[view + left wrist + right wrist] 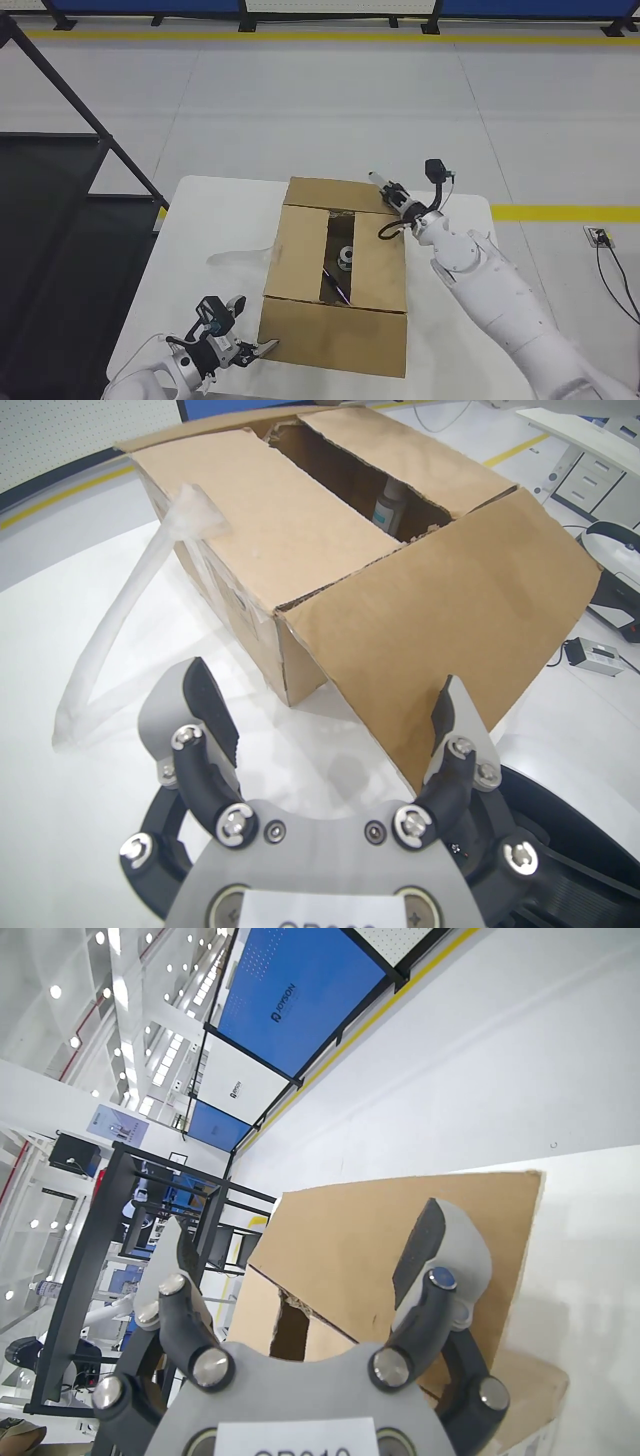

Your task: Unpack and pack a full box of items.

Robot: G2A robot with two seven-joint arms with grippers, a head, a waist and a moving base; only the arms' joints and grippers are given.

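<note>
A brown cardboard box (pixel 335 275) stands mid-table with its top flaps parted along a gap. Through the gap I see a small bottle (pixel 387 507), a grey round item (pixel 346 258) and a dark thin item (pixel 335 285). My left gripper (pixel 255 325) is low at the box's near left corner, open (pixel 325 695), with the hanging near flap (pixel 450 610) just ahead of its fingers. My right gripper (pixel 380 183) hovers above the box's far right corner, open (pixel 300 1243) over the far flap (pixel 390 1238), holding nothing.
A peeled strip of clear tape (pixel 125 610) hangs from the box's left side down to the white table (pixel 200 230). A black metal frame (pixel 70 100) stands left of the table. Bare tabletop lies left and right of the box.
</note>
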